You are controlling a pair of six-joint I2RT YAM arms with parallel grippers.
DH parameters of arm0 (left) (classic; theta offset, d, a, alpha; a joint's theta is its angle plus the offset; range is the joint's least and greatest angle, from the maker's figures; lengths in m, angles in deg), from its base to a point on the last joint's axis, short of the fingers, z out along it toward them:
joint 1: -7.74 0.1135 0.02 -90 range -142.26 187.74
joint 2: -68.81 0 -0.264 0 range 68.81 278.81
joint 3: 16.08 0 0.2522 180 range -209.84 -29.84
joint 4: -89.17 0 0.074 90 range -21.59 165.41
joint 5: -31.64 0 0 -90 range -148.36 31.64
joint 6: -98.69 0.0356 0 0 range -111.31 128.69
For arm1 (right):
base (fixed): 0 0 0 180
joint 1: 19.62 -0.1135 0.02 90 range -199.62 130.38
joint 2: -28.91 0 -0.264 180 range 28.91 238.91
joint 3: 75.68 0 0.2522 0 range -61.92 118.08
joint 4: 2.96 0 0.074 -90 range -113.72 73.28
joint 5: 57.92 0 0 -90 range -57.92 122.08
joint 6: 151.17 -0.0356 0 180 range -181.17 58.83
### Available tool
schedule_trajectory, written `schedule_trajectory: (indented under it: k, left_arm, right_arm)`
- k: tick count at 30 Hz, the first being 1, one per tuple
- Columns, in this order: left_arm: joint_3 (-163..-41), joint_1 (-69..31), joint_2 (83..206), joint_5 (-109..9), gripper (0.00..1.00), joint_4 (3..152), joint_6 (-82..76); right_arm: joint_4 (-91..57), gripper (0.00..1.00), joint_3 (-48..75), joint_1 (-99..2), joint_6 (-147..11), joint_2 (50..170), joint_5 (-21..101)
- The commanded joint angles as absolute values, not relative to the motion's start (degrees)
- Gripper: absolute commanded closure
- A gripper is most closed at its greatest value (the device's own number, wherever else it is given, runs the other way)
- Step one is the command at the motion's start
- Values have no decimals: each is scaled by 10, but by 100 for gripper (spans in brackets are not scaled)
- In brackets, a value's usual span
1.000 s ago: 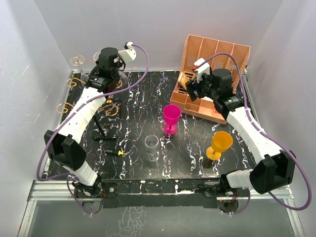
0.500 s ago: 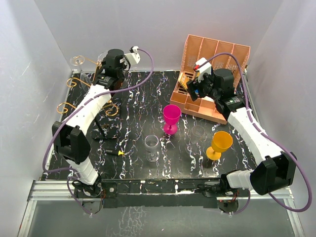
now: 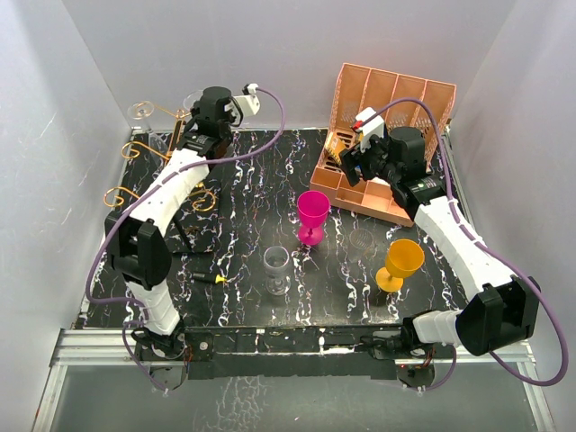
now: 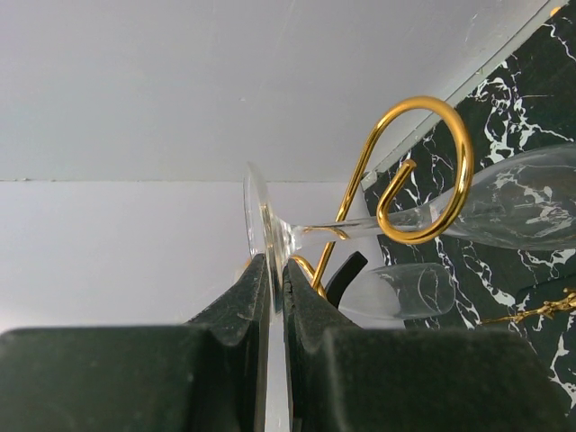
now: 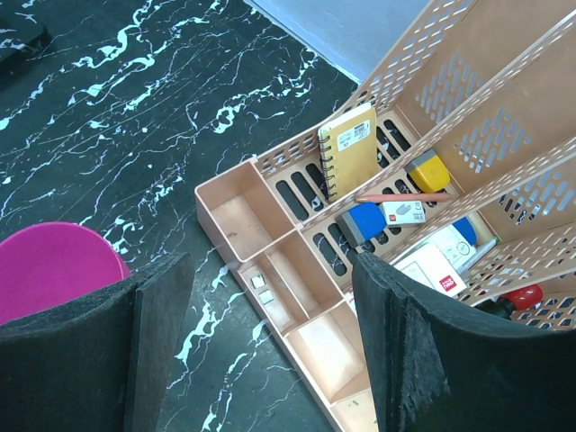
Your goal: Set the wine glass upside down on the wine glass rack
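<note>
Left gripper (image 4: 274,266) is pinched nearly all the way closed on the thin round foot of the clear wine glass (image 4: 513,202). You can see the edge of the foot squeezed right between the two black pads. The stem runs through one of the gold curls of the wine glass rack (image 4: 419,102), with the foot on the claw side and the bowl on the other. So the glass is at the rack, threaded into a scroll and gripped by its foot. From overhead that all sits at the far-left corner of the black marbled table (image 3: 243,198).

Right gripper (image 5: 270,270) is spread wide with nothing in it, hanging over the salmon-pink organiser (image 5: 238,216).

As for readable text, not much luck:
- The yellow spiral notebook (image 5: 346,153) has a little white sticker near its top corner, but the print is too small to read.
- The white packet (image 5: 432,270) has a red logo patch, and I can't make out the lettering.
- The orange pencil (image 5: 400,196) and the blue eraser (image 5: 364,225) just beside it have no markings I can read.

Also on the table, well apart from the rack, are a magenta goblet (image 3: 313,209), an orange goblet (image 3: 402,261) and a clear tumbler-ish glass (image 3: 277,265).
</note>
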State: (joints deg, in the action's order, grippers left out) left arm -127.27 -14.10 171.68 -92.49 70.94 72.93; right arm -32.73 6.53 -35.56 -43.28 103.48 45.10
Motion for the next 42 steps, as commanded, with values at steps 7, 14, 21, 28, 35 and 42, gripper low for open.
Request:
schedule_trajectory:
  k: [7, 14, 21, 28, 35, 42]
  left_arm:
    - [-1332, -142, 1732, -931, 100, 731, 736]
    - [-1341, -142, 1740, -921, 100, 722, 730]
    - [-1360, -143, 1753, -912, 100, 711, 721]
    - [-1366, -146, 1761, -905, 100, 713, 721]
    - [-1365, -150, 1766, -896, 100, 721, 729]
    - [-1361, -155, 1765, -881, 100, 724, 734]
  right_arm:
    - [-287, 23, 63, -349, -440, 1011, 458]
    - [-288, 23, 62, -348, -439, 1011, 458]
    - [-287, 23, 61, -349, -438, 1012, 458]
    - [-287, 23, 60, -349, -437, 1014, 460]
    - [-288, 23, 57, -349, -434, 1014, 469]
    - [-291, 22, 58, -348, -434, 1013, 474]
